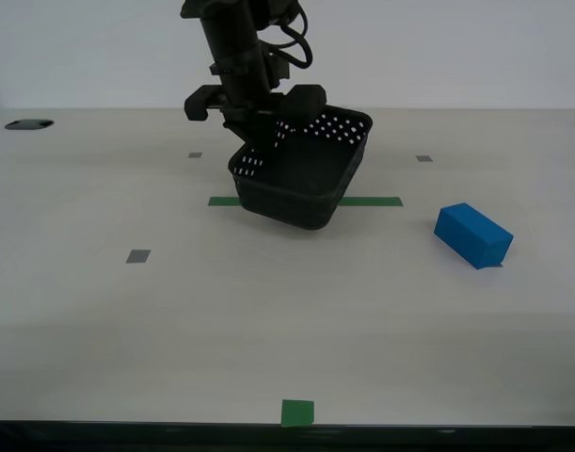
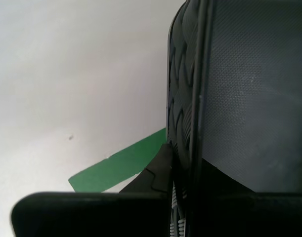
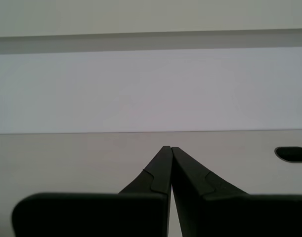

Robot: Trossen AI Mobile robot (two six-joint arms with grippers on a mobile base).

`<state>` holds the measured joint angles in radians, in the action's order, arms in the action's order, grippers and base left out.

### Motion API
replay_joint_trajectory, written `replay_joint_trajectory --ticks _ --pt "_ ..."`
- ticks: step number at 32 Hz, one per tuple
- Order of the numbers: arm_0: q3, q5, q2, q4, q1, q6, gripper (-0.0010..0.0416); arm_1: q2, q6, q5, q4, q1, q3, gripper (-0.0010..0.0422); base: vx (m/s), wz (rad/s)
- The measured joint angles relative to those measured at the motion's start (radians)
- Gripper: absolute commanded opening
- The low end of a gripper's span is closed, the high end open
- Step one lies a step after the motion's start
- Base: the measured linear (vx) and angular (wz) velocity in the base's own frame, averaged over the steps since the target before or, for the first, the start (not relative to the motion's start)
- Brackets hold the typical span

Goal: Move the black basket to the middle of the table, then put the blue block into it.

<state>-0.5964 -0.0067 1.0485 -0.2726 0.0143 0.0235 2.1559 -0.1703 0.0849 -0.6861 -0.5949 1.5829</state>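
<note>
The black basket (image 1: 301,179) hangs tilted over the green tape strip (image 1: 372,201) in the middle of the table (image 1: 268,320). My second gripper (image 1: 259,132) is shut on its wall at the exterior view's left. In the second wrist view the basket's wall (image 2: 249,98) fills the frame at the gripper (image 2: 173,148), with green tape (image 2: 121,165) below. The blue block (image 1: 472,234) lies on the table at the exterior view's right, apart from the basket. My first gripper (image 3: 169,147) is shut and empty above bare tabletop; it does not show in the exterior view.
A green square (image 1: 297,412) marks the table's front edge. Small grey squares (image 1: 137,255) (image 1: 423,158) lie flat on the top. A dark hole (image 1: 28,123) sits at the far corner on the exterior view's left; another hole (image 3: 291,154) shows in the first wrist view.
</note>
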Motion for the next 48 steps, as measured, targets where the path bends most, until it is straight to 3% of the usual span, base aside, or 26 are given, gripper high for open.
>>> replay_joint_trajectory --ticks 5,6,7,12,15,17,22,24,26,27,29,32,37,39,40,41,44,46,48 --pt "0.0 0.0 0.0 0.003 -0.001 0.0 0.0 0.0 0.0 0.0 0.001 0.0 0.0 0.0027 0.0 0.0" --pt "0.0 0.0 0.0 0.003 -0.001 0.0 0.0 0.0 0.0 0.0 0.001 0.0 0.0 0.005 0.0 0.0" --pt "0.0 0.0 0.0 0.004 0.0 0.0 0.0 0.0 0.0 0.0 0.0 0.0 0.0 0.0116 0.0 0.0" --pt "0.0 0.0 0.0 0.018 0.0 0.0 0.0 0.0 -0.005 0.001 0.001 0.0 0.0 0.0201 0.0 0.0" --pt "0.0 0.0 0.0 0.022 0.0 0.0 0.0 0.0 -0.019 -0.001 0.001 0.0 0.0 0.0218 0.0 0.0" --pt "0.0 0.0 0.0 0.058 0.0 0.001 0.0001 0.0 -0.014 -0.074 0.004 0.002 0.0 0.021 0.0 0.0" --pt "-0.024 -0.051 -0.001 0.274 0.002 0.027 0.0 -0.002 0.012 -0.148 0.004 0.055 0.0 0.0176 0.0 0.0" --pt "-0.099 -0.093 -0.001 0.483 0.005 0.028 0.0001 -0.002 0.013 -0.129 0.009 0.097 0.001 0.0152 0.0 0.0" --pt "-0.127 -0.1 -0.003 0.539 0.006 0.029 0.0 -0.002 0.013 -0.157 0.007 0.13 0.002 0.0142 0.0 0.0" --pt "-0.187 -0.123 0.003 0.657 0.007 0.029 0.0 -0.001 0.018 -0.134 0.01 0.151 0.013 0.013 0.0 0.0" --pt "-0.237 -0.203 0.003 0.736 0.009 0.029 0.0 -0.003 0.04 -0.135 0.011 0.202 0.03 0.0103 0.0 0.0" --pt "-0.235 -0.249 0.004 0.809 0.026 0.042 0.0 -0.002 0.047 -0.133 0.012 0.263 0.044 0.0067 0.0 0.0" --pt "-0.206 -0.256 0.018 0.885 0.105 0.058 0.0 -0.002 0.084 -0.138 0.033 0.378 0.044 0.0017 0.0 0.0" --pt "-0.206 -0.256 0.035 0.894 0.154 0.062 0.0 -0.002 0.091 -0.135 0.042 0.421 0.044 0.0006 0.0 0.0" --pt "-0.204 -0.261 0.044 0.894 0.179 0.062 0.0 -0.002 0.091 -0.155 0.041 0.455 0.044 0.0003 0.0 0.0" --pt "-0.206 -0.257 0.055 0.893 0.207 0.062 0.0001 -0.002 0.092 -0.134 0.041 0.465 0.043 0.0001 0.0 0.0" --pt "-0.205 -0.246 0.09 0.893 0.253 0.061 0.0006 -0.002 0.092 -0.138 0.041 0.503 0.044 0.0002 0.0 0.0" --pt "-0.206 -0.196 0.116 0.895 0.272 0.058 0.0014 -0.002 0.094 -0.137 0.037 0.515 0.044 0.0001 0.0 0.0" --pt "-0.204 -0.156 0.162 0.893 0.279 0.039 0.0054 -0.002 0.108 -0.14 0.037 0.526 0.043 -0.0001 0.0 0.0"
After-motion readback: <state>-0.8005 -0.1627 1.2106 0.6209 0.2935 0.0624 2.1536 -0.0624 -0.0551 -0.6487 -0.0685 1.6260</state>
